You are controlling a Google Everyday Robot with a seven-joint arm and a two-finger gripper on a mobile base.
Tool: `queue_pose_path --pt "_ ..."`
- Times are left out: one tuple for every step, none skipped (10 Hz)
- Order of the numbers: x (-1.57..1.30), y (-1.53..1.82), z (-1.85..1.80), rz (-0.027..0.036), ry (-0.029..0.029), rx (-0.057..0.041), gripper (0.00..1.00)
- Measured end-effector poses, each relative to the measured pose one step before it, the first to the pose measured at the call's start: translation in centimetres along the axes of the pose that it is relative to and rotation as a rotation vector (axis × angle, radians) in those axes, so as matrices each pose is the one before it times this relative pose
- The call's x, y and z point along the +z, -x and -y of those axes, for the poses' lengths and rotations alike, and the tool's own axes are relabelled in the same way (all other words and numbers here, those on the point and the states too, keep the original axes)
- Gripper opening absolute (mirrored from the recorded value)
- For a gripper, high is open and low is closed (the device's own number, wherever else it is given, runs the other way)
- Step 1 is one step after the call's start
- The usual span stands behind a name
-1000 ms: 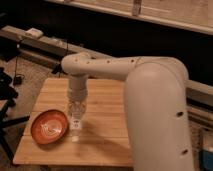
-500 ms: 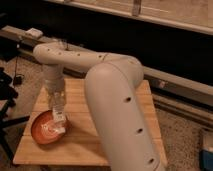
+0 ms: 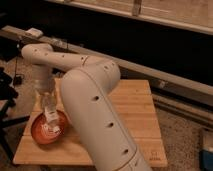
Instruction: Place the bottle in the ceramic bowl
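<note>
Hovering over the shallow orange-red ceramic bowl point(image 3: 48, 128), the tool point(image 3: 50, 116) is releasing the slim white bottle point(image 3: 51, 118).

A pale wooden table point(image 3: 135, 112) stands on a speckled floor point(image 3: 182, 132). Behind it a long grey rail point(image 3: 165, 76) runs from ten to three o'clock against a dark wall point(image 3: 125, 35). The gripper point(image 3: 50, 114) hangs at eight o'clock, over the table's left end.

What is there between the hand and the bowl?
In the camera view, only the bottle: the hand is letting go of it, over the bowl. I cannot tell if it touches the bowl.
</note>
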Motion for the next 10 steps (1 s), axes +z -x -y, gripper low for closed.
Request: queue_pose_path --pt "0.509 0.376 0.08 -0.01665 -0.01445 -0.00765 0.52" --pt "0.712 0.444 -0.029 -0.01586 -0.0086 -0.00748 0.6" --pt "1.087 0.67 -0.085 -0.02324 -0.01444 -0.01014 0.72" --pt "0.69 0.356 0.02 -0.01267 -0.00605 -0.00304 0.76" --pt "0.875 0.445 0.051 -0.01455 -0.00677 -0.00372 0.78" --pt "0.828 0.434 -0.245 -0.00744 -0.00284 -0.00741 0.78" --pt "0.108 0.076 -0.051 0.00173 0.00112 -0.00157 0.78" --pt "0.002 -0.003 0.009 -0.00005 -0.00012 0.00008 0.78" --pt "-0.045 -0.061 0.198 0.00112 0.00147 0.00296 0.78" --pt "0.012 -0.002 0.001 -0.00028 -0.0002 -0.00001 0.78"
